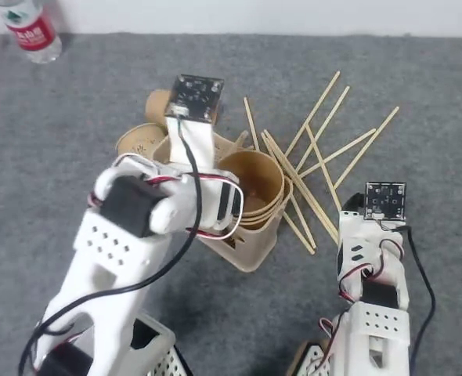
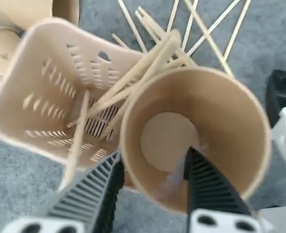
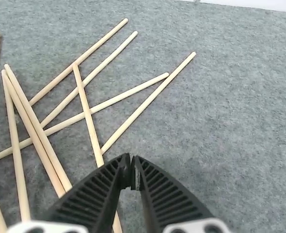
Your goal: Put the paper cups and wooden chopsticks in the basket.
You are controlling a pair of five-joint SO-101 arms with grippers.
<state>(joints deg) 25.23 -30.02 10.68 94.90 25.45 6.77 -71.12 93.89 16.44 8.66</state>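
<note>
- At the far left back corner of the bench (image 1: 43, 157) a plastic water bottle (image 1: 29, 30) stands upright.
- Left of the basket (image 1: 250, 251), two paper cups (image 1: 141, 139) lie on the grey surface, touching the basket's far left side.
- My left arm (image 1: 137, 227) hangs over the basket. Its wrist view shows the left gripper (image 2: 152, 162) parted, astride the near wall of a paper cup (image 2: 206, 126). One finger (image 2: 106, 182) is outside the wall and the other is inside the cup. I see no pinch on the wall.
- That cup stands upright at the basket's right end, nested in other cups whose rims (image 1: 272, 213) show beneath it.
- Several chopsticks (image 2: 133, 80) already lean inside the basket beside the cup.
- Right of the basket, loose wooden chopsticks (image 1: 325, 149) lie fanned and crossed on the bench.
- My right gripper (image 3: 132, 170) is closed and holds nothing, its tips low over the bench by the nearest loose chopsticks (image 3: 89, 114).
</note>
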